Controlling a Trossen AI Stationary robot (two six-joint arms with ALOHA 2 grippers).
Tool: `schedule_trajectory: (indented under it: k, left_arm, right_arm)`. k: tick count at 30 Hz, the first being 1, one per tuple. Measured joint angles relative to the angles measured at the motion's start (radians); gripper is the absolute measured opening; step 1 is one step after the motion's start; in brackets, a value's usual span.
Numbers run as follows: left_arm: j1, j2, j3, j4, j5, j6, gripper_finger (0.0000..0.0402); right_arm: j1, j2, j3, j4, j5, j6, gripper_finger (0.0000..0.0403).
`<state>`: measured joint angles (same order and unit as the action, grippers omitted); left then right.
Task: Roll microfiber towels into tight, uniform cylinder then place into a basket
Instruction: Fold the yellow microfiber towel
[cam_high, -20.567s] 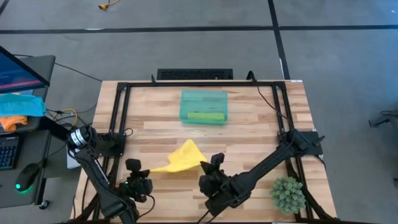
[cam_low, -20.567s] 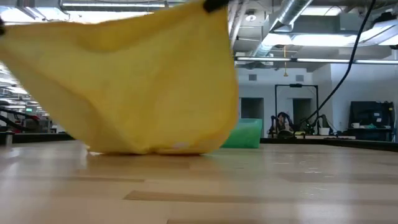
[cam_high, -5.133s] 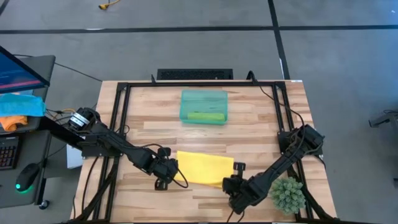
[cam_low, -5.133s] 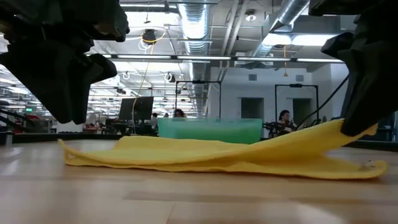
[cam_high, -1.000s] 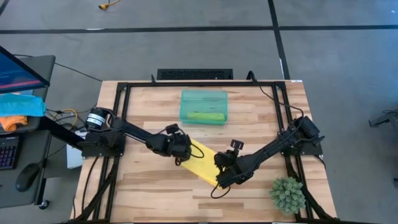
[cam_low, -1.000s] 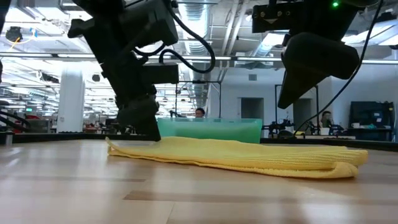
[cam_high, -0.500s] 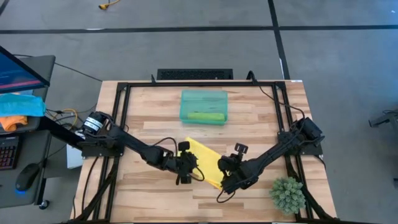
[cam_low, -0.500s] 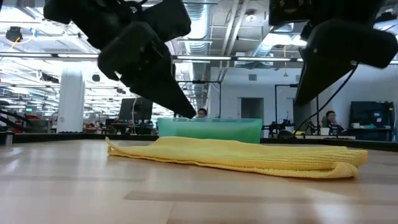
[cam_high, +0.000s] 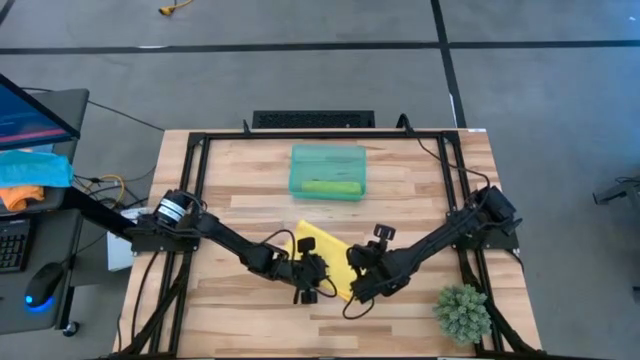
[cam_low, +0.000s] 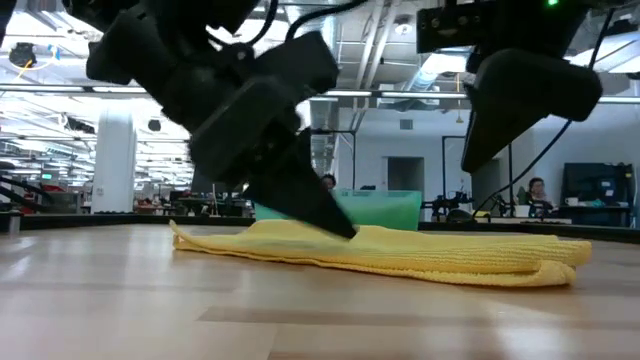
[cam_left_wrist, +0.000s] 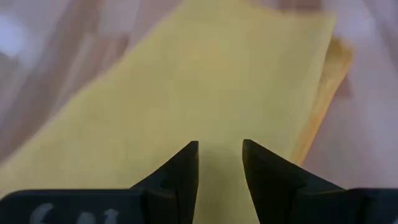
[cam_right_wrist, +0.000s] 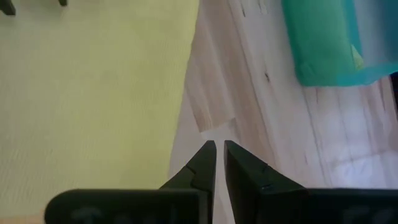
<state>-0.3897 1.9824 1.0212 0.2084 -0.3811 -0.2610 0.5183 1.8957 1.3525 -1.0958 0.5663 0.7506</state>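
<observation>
The yellow towel (cam_high: 312, 243) lies flat on the table as a folded strip, running slantwise from the middle toward the near right. In the low view its layered right end (cam_low: 555, 270) shows. My left gripper (cam_left_wrist: 219, 149) is open and slants down over the strip's middle (cam_left_wrist: 205, 74). My right gripper (cam_right_wrist: 219, 146) is slightly open and hangs above the table, just off the towel's edge (cam_right_wrist: 93, 93), with nothing in it. The teal basket (cam_high: 300, 160) stands at the far middle, and a rolled lime-green towel (cam_high: 330, 187) lies inside it. My left gripper's fingertips (cam_low: 345, 230) stand at the yellow towel's upper face, about halfway along the strip. They slant down from the table's left side, with cloth showing between the spread fingers. Whether they touch the cloth, I cannot tell.
A black rail frame (cam_high: 190, 180) borders the work area. A small green plant (cam_high: 462, 312) stands at the near right corner. The basket (cam_low: 390, 205) shows behind the towel in the low view. Bare wood lies on both sides of the strip.
My left gripper has gone from the towel's far left end along the strip toward the near right. It has tipped from pointing steeply down to a shallower slant. The towel was held up earlier and now lies folded flat.
</observation>
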Motion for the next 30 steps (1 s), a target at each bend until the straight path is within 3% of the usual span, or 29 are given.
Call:
schedule_trajectory:
  k: [10, 19, 25, 30]
  left_arm:
    - [-0.003, -0.009, 0.007, -0.234, 0.068, -0.014, 0.0116]
    - [-0.013, -0.042, 0.011, -0.462, 0.070, 0.041, 0.0116]
    - [-0.074, -0.130, -0.003, -0.656, -0.024, 0.064, 0.0116]
    - [-0.124, -0.196, -0.008, -0.829, -0.093, -0.020, 0.0116]
  right_arm:
    - [-0.033, 0.000, 0.000, -0.003, -0.015, -0.031, 0.0053]
    - [-0.075, 0.000, 0.000, 0.043, -0.020, -0.052, 0.0053]
    - [-0.071, 0.000, 0.000, 0.047, -0.046, -0.044, 0.0053]
    - [-0.048, 0.000, 0.000, 0.046, -0.046, -0.021, 0.0053]
